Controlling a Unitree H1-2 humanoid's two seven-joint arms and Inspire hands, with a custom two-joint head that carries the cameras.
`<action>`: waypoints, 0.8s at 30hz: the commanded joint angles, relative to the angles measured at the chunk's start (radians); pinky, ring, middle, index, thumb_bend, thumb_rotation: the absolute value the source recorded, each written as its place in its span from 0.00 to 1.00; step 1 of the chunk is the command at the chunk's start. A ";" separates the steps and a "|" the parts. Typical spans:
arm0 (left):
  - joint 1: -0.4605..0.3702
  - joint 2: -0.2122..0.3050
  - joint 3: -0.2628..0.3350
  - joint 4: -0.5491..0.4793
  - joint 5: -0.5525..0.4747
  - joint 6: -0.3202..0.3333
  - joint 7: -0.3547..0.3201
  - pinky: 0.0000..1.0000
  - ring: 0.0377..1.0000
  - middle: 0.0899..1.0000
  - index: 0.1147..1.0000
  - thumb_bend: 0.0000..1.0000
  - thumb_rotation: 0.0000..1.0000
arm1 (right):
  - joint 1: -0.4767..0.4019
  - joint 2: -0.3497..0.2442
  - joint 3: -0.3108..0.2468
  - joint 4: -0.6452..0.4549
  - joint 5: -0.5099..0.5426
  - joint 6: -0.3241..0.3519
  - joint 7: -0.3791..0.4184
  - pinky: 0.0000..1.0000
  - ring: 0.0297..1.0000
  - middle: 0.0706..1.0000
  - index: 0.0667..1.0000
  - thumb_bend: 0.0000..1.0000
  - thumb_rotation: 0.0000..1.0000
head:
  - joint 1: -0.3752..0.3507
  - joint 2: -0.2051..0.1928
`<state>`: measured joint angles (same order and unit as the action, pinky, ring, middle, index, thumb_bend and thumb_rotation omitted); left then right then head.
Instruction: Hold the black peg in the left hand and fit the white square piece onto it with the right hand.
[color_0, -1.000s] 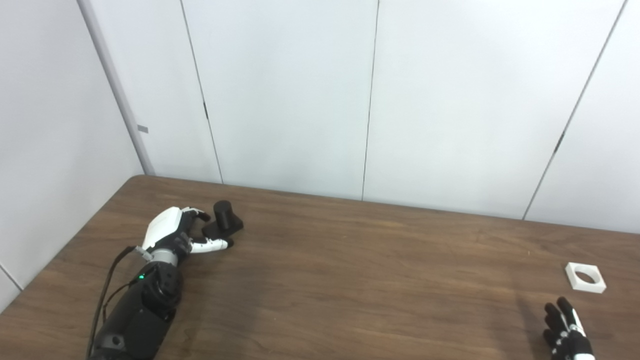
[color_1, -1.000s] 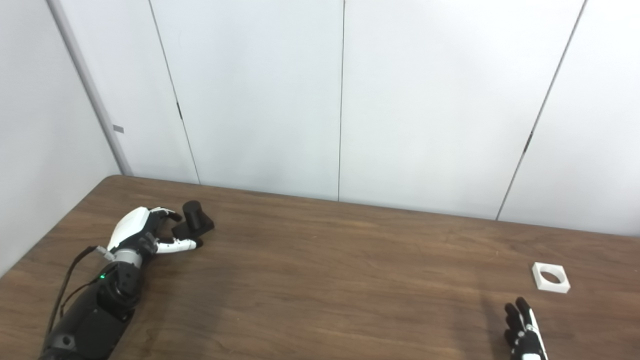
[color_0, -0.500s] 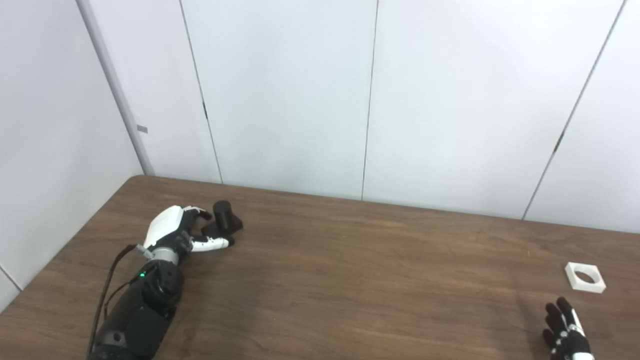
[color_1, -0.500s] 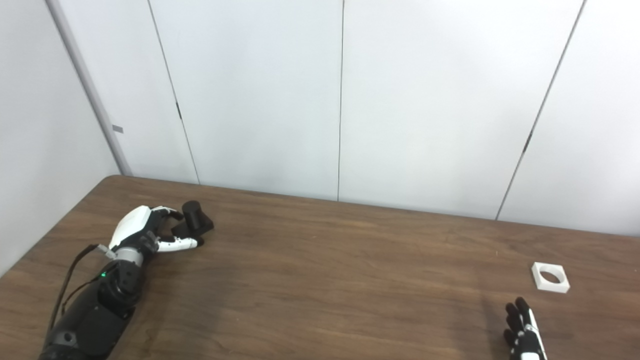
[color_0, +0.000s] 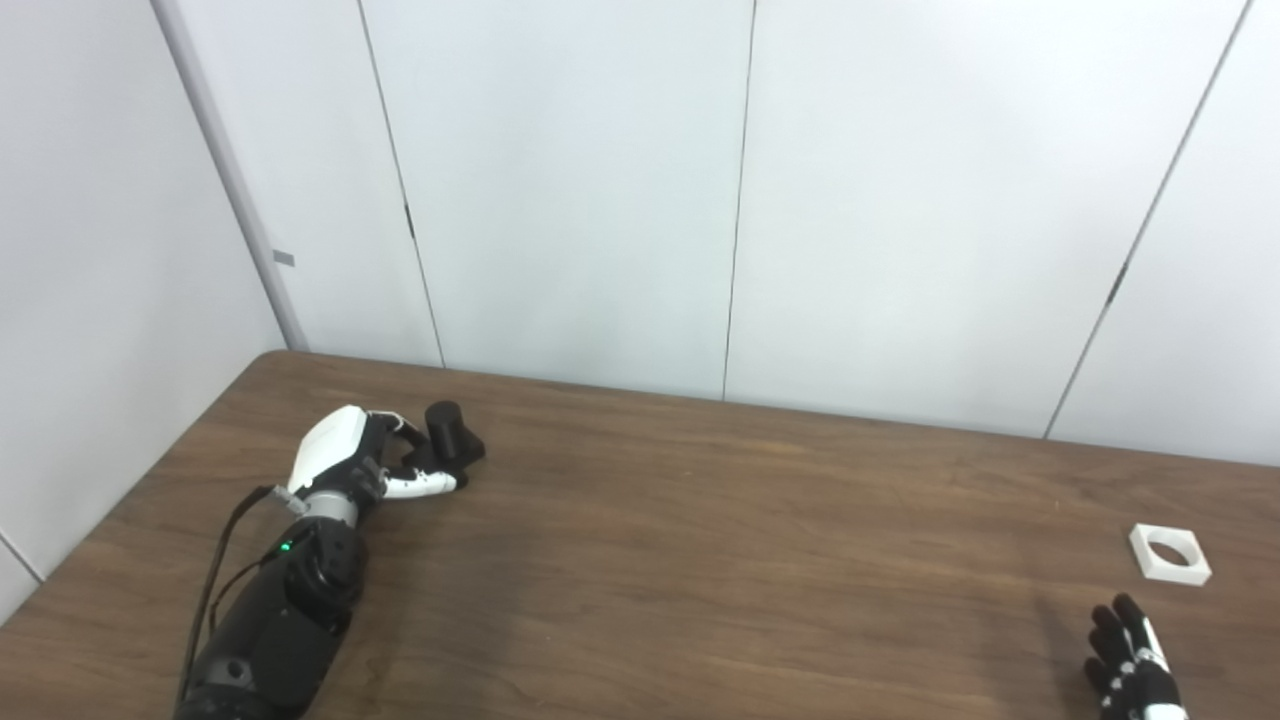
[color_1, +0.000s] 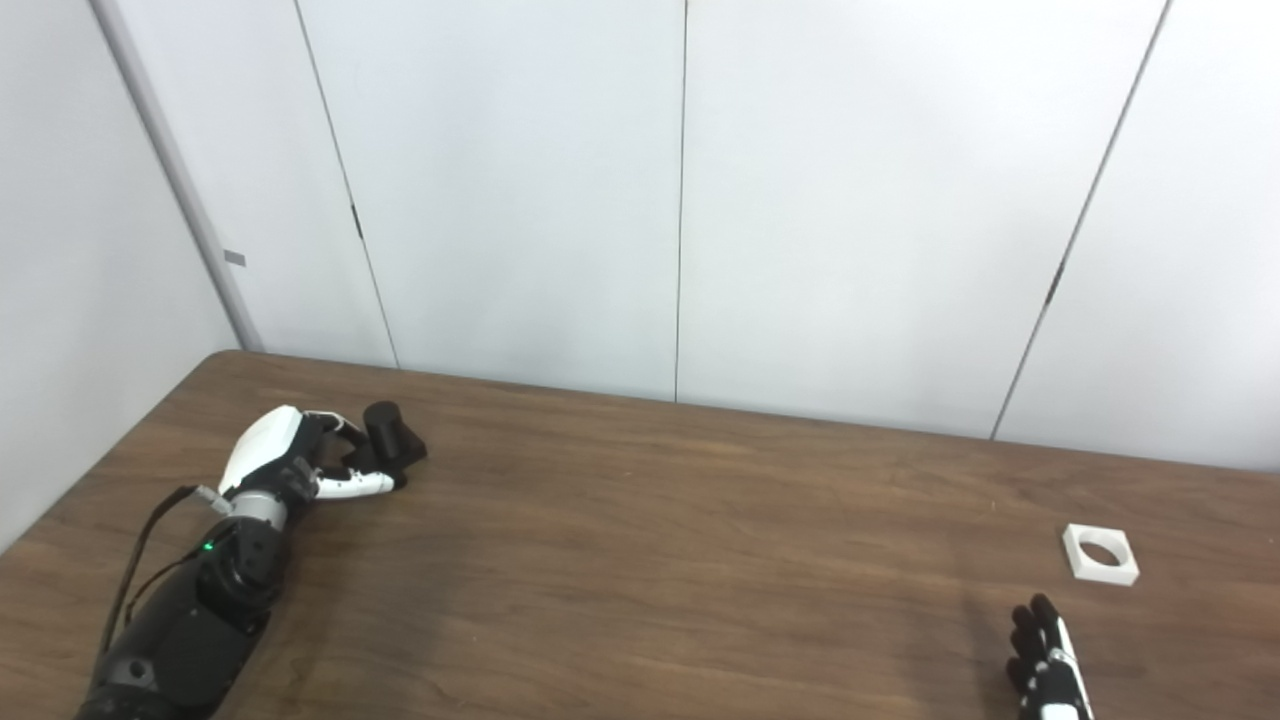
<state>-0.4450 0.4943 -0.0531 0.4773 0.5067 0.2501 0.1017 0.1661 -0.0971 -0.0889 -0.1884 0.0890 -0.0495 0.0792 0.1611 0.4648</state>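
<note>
The black peg (color_0: 447, 428), a short cylinder on a square base, stands upright at the far left of the brown table (color_0: 700, 560). My left hand (color_0: 345, 458) lies just left of it. Its fingers are spread, the white thumb runs along the near side of the base and the other fingers curl at the far side. The hand does not grip the peg. The white square piece (color_0: 1169, 553), with a round hole, lies flat at the far right. My right hand (color_0: 1135, 665) is low at the bottom right, a little nearer than the piece, with fingers extended and holding nothing.
White wall panels (color_0: 740, 200) rise behind the table's far edge. The table's left edge runs close beside my left arm (color_0: 270, 620). A wide stretch of bare wood separates the peg from the white piece.
My left hand has edged forward and its fingers have drawn in closer around the peg's base. The right hand and the white piece have stayed put.
</note>
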 joint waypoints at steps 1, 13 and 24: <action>-0.033 0.033 -0.003 0.001 0.007 -0.031 0.018 1.00 0.91 0.77 0.42 0.53 0.06 | 0.035 0.017 0.014 0.012 0.005 -0.012 0.000 1.00 1.00 0.98 1.00 0.52 1.00 | 0.001 0.001; -0.032 0.032 0.002 0.000 -0.011 -0.034 0.008 0.94 0.91 0.75 0.42 0.52 0.05 | 0.037 0.019 0.013 0.000 0.003 -0.003 -0.006 1.00 1.00 0.98 1.00 0.51 1.00 | -0.001 0.012; 0.023 0.036 0.002 -0.089 -0.045 -0.034 -0.040 0.81 0.87 0.74 0.42 0.52 0.05 | 0.040 0.019 0.017 -0.009 0.001 0.006 -0.009 1.00 1.00 0.98 1.00 0.51 1.00 | -0.018 0.032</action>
<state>-0.4212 0.5153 -0.0505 0.4233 0.4718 0.2165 0.0774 0.1716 -0.0944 -0.0829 -0.1989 0.0882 -0.0396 0.0734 0.1427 0.4954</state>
